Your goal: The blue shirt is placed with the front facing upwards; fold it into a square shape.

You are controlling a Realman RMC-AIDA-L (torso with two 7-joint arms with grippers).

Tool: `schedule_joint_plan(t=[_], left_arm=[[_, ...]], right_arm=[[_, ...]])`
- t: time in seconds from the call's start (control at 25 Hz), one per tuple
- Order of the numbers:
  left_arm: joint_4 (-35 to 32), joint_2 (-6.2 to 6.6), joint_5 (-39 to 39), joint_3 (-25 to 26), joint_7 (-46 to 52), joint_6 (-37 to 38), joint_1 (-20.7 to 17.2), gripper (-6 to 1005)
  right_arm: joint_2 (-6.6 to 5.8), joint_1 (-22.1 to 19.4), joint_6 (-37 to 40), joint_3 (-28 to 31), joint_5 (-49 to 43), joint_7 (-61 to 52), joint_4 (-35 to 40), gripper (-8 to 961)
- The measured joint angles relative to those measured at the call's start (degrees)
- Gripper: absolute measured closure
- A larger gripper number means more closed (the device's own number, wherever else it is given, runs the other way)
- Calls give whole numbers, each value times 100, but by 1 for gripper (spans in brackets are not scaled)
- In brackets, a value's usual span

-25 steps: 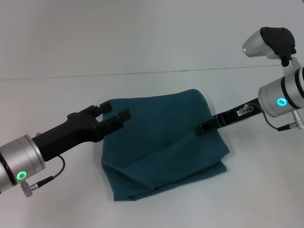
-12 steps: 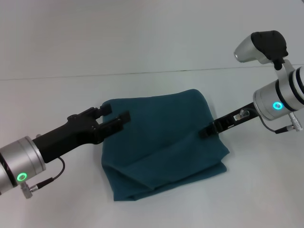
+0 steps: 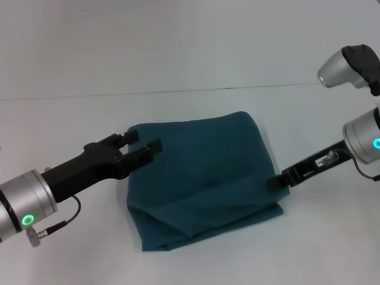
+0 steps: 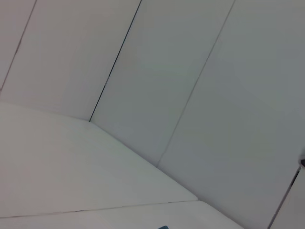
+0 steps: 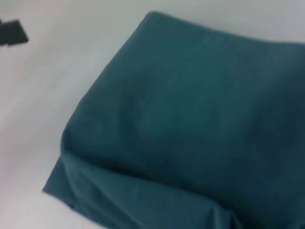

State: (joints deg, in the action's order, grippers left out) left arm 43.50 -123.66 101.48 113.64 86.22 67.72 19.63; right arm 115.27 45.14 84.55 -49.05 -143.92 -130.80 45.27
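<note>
Since the earlier frames our right gripper (image 3: 274,183) has pulled away from the top of the blue shirt (image 3: 202,178) to its right edge, while our left gripper (image 3: 142,144) stays at the left edge with fingers spread. The right fingers are nearly closed. On the white table (image 3: 190,65) the shirt already lies as a rough square; we judge only small tidying is left
</note>
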Motion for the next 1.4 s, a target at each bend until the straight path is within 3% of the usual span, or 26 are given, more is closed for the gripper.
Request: schedule_joint_plan(t=[0.72,0.96,1.24,1.4], left_arm=[[1,21,0,0,15,-78,138,264],[0,26,-63,0,21,-90,139,264],[-8,52,-139,0,32,-107,178,264],[-8,82,-195,0,36,-107,208,264]], right_arm=[[-4,-263,492,-58,-496,-43,44,836],[-80,-267,631,-53,-710,-51,11,813],[-87,-215,746,-36,-871,-543,-34,786],[-114,-228,936,211,-818,-603,-1,770]])
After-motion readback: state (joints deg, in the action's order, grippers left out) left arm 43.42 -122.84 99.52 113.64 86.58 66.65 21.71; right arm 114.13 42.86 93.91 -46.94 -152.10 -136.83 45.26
